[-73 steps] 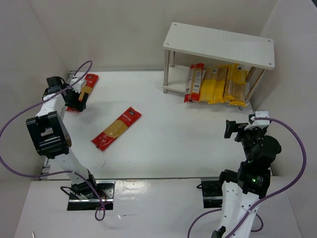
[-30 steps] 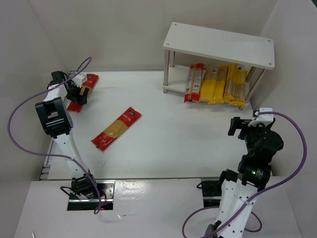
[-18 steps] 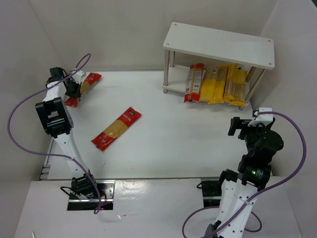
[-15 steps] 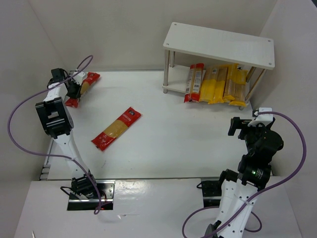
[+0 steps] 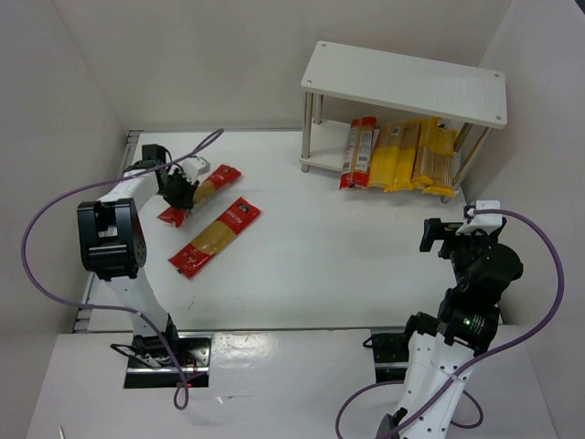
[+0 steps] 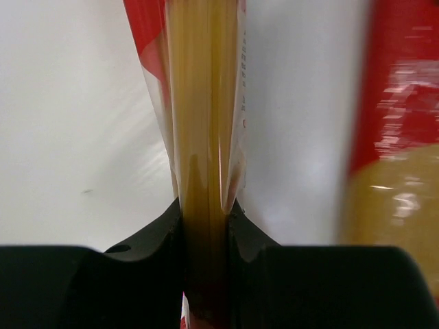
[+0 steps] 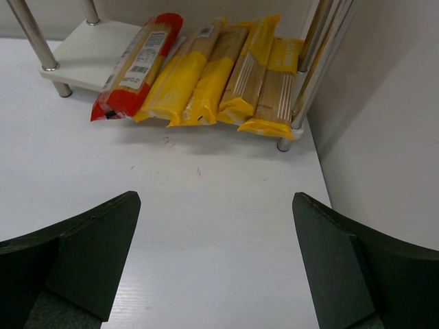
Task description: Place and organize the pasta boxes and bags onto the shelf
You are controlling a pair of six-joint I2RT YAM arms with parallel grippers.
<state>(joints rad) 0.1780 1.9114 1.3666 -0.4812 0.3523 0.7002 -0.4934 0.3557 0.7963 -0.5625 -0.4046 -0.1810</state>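
Left arm (image 5: 111, 240) is folded at the table's left side, forearm reaching in toward the centre. The left gripper (image 5: 180, 194) has its jaws pressed in on a red-ended pack (image 5: 218, 177), pinching it across its clear middle. In the wrist view the pack (image 6: 202, 103) stands on edge between the fingers (image 6: 154, 236). Whether it is clear of the table (image 5: 347, 247) cannot be told. A second red-ended pack (image 5: 215, 238) lies flat and diagonal just beside the held one, on the near side, and shows blurred at the right of the wrist view (image 6: 394, 171). Right arm (image 5: 471, 302) stands upright at the right side. The right gripper (image 7: 216, 205) has its jaws spread wide, holds nothing and faces the shelf (image 5: 402, 82). On the lower tier lie one red pack (image 7: 134, 68) and, next to it, several yellow packs (image 7: 206, 75) side by side, their near ends overhanging the tier's edge.
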